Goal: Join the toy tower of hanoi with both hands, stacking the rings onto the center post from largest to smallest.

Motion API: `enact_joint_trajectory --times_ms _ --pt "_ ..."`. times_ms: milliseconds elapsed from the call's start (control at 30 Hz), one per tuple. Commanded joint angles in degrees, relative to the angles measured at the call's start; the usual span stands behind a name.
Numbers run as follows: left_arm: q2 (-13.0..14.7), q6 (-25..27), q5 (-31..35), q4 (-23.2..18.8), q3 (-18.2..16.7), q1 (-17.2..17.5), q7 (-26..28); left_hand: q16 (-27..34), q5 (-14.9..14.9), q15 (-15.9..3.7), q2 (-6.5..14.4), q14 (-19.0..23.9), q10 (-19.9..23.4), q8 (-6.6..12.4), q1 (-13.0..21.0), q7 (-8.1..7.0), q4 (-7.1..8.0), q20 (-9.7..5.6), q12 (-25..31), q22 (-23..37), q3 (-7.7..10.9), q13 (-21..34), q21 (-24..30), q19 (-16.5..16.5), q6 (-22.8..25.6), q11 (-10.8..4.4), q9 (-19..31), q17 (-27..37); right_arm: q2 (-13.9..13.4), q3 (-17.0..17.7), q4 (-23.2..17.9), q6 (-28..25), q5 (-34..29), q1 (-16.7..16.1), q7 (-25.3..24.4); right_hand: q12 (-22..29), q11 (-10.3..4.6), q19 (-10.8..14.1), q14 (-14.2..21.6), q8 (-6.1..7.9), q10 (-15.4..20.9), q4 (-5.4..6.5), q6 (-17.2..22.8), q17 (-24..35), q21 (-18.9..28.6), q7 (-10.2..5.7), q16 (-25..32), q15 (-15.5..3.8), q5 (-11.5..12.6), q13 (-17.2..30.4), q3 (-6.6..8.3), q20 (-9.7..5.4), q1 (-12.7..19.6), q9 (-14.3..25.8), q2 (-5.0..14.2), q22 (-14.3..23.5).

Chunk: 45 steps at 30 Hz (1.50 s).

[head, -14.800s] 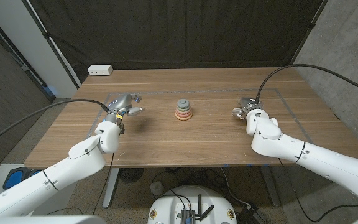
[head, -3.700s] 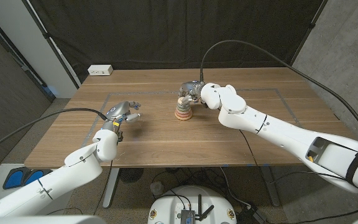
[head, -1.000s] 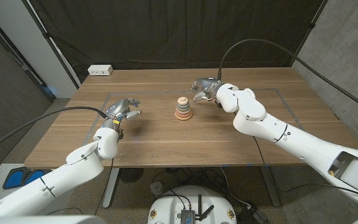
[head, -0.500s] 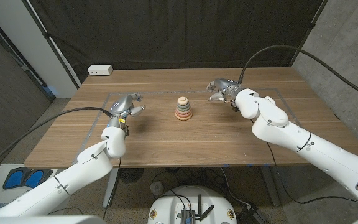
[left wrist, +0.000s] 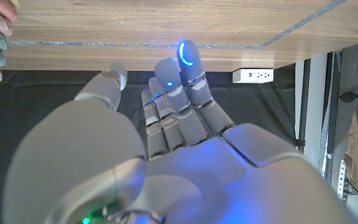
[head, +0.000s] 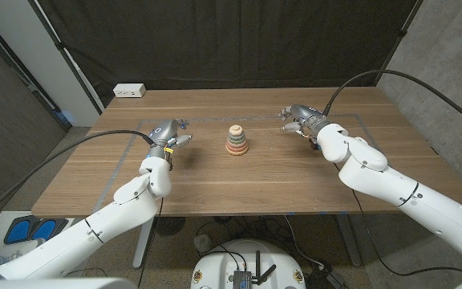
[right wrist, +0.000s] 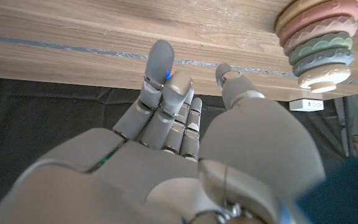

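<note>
- The left robot hand (head: 168, 132) sits over the left part of the wooden worktop (head: 199, 181), holding nothing; in the left wrist view its fingers (left wrist: 178, 93) reach out straight and close together, with the thumb set a little apart.
- The right robot hand (head: 297, 117) hovers over the right part of the worktop, also holding nothing, with fingers (right wrist: 166, 93) extended and the thumb standing off to the side.
- Both hands are well apart from the toy, one on each side of it.
- The small stacking toy tower of pastel rings (head: 236, 140) stands between the two hands, near the middle of the worktop and a little toward its far edge.
- Its rings narrow from a wide base to a small top, making a cone; in the right wrist view the bands (right wrist: 319, 37) read as tan, pink, grey-green and blue-grey, capped by a pale cream piece.
- The tower stands upright, its long axis vertical and its narrow end pointing up.
- A thin grey tape line (head: 127, 156) marks out a rectangle on the worktop around the working area.
- A white power strip (head: 130, 91) lies at the far left corner of the worktop.
- A black curtain (head: 231, 40) hangs behind the worktop.
- No writing or brand mark is legible on the toy or the hands.
</note>
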Motion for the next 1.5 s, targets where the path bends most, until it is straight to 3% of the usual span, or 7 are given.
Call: enact_joint_trajectory --times_ms 33,367,667,800,1033,1500 --pt "0.63 -2.90 -3.12 -0.36 -2.25 0.81 -0.29 0.16 0.09 -2.01 -0.20 0.10 -0.13 0.05 0.25 -0.22 -0.21 -6.68 -0.27 0.05 0.08 0.19 0.15 0.35 -0.24 -0.03 0.06 -0.04 0.03 3.81 -0.80 -1.62 2.35 -8.30 -12.97 0.24 -0.07 0.61 0.82 0.57 0.84 0.23 0.75 0.37 0.34 -0.27 0.55 -0.06 0.34 0.29 -0.06 -2.71 -0.37 0.29 -0.08 0.28" --pt "-2.09 -5.89 -3.88 1.44 -1.86 0.98 2.59 -0.46 0.13 -2.02 -0.28 -0.77 -0.89 -0.15 0.30 -0.01 -0.20 -6.63 -0.35 -0.14 0.14 0.40 -0.13 -0.08 -0.93 0.11 0.01 -0.42 -1.51 6.92 1.75 2.69 3.59 -13.71 -22.61 -0.93 0.36 0.10 0.38 -0.19 -1.29 0.18 -1.47 0.45 0.45 -0.77 1.02 0.00 0.71 0.51 0.00 -2.66 -0.88 0.83 -0.43 0.39" --pt "-4.10 -5.51 -4.32 2.27 -2.38 1.79 5.37 -0.85 0.12 -2.03 -0.29 -1.24 -0.75 0.00 0.21 -0.03 -0.11 -6.58 -0.26 -0.24 0.03 0.28 -0.26 -0.34 -0.79 0.33 -0.03 -0.82 -2.34 5.62 3.79 4.06 0.05 -14.32 -27.00 -0.97 0.15 0.06 0.33 -0.29 -1.15 0.11 -1.56 0.50 0.59 -0.72 1.23 0.02 0.77 0.50 0.07 -2.65 -0.86 0.85 -0.46 0.50" --pt "-3.87 -5.84 -4.00 3.06 -1.37 1.18 4.70 -1.10 0.09 -2.03 -0.36 -1.61 -1.38 -0.11 -0.05 0.06 -0.01 -6.53 -0.47 -0.31 -0.13 0.22 -0.47 -0.80 -1.23 0.33 -0.06 -1.12 -2.42 4.58 4.29 3.66 -1.77 -14.29 -27.47 -0.98 0.06 -0.14 0.27 -0.20 -1.14 0.13 -1.22 0.50 0.50 -0.82 1.31 0.03 0.81 0.56 0.10 -2.63 -0.92 0.85 -0.45 0.39" --pt "-4.13 -6.87 -4.37 3.97 -1.00 1.19 4.89 -1.71 0.03 -2.04 -0.41 -2.31 -1.93 -0.19 -0.28 0.04 0.02 -6.51 -0.59 -0.35 -0.34 0.16 -0.58 -1.10 -1.75 0.51 -0.09 -1.92 -2.27 3.69 5.39 3.38 -3.76 -14.45 -28.25 -2.32 0.77 -1.46 -1.22 0.29 -4.20 0.29 0.48 0.14 0.17 -0.79 0.71 0.09 0.90 0.34 0.08 -2.57 -1.64 0.91 -0.76 0.11" --pt "-4.08 -5.77 -2.90 4.67 0.12 0.47 5.15 -1.82 -0.04 -2.04 -0.43 -2.32 -2.37 -0.02 -0.68 -0.04 0.06 -6.51 -0.55 -0.41 -0.70 0.11 -0.73 -1.25 -1.74 0.33 -0.13 -2.59 -2.13 2.61 5.59 1.68 -6.91 -13.67 -26.96 -2.39 0.70 -2.88 -3.28 -0.56 -5.01 0.40 -0.82 -0.61 -0.14 -0.82 -0.73 0.06 0.88 0.03 -0.02 -2.50 -2.32 0.81 -0.87 -0.10"
